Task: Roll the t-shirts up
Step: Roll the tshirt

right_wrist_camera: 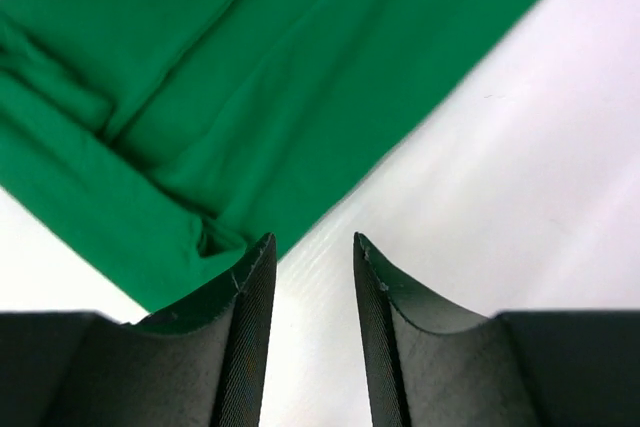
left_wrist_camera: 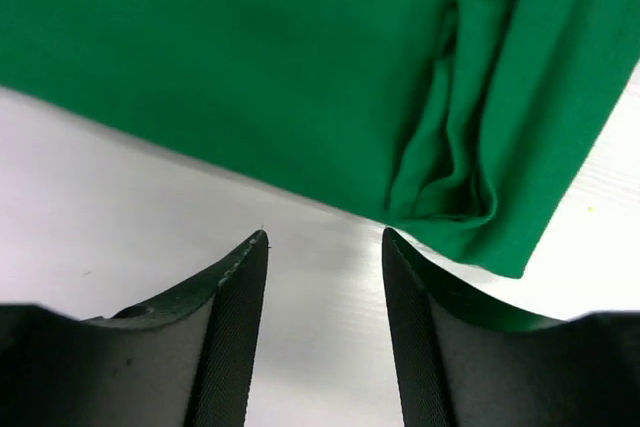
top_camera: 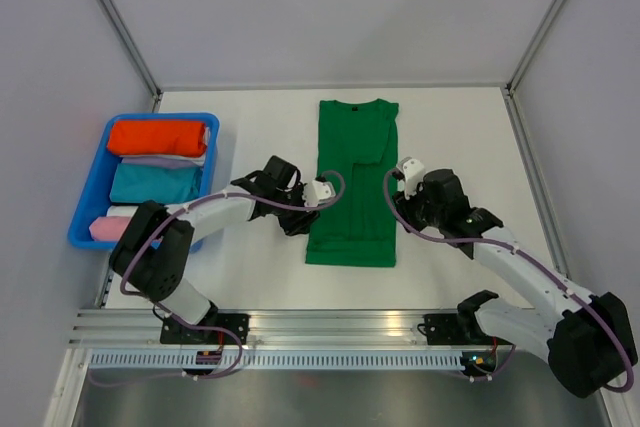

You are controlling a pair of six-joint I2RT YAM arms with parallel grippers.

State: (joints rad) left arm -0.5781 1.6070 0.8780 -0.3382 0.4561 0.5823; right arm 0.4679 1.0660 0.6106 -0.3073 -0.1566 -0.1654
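A plain emerald-green short-sleeved t-shirt of soft cloth (top_camera: pixel 352 182) lay flat mid-table on the white table (top_camera: pixel 250 127), folded lengthwise into a narrow strip, collar at the far end and hem nearest the arms. The left gripper (left_wrist_camera: pixel 325 237) sat beside its left edge, the right gripper (right_wrist_camera: pixel 313 242) beside its right edge, both with jaws parted and holding nothing.
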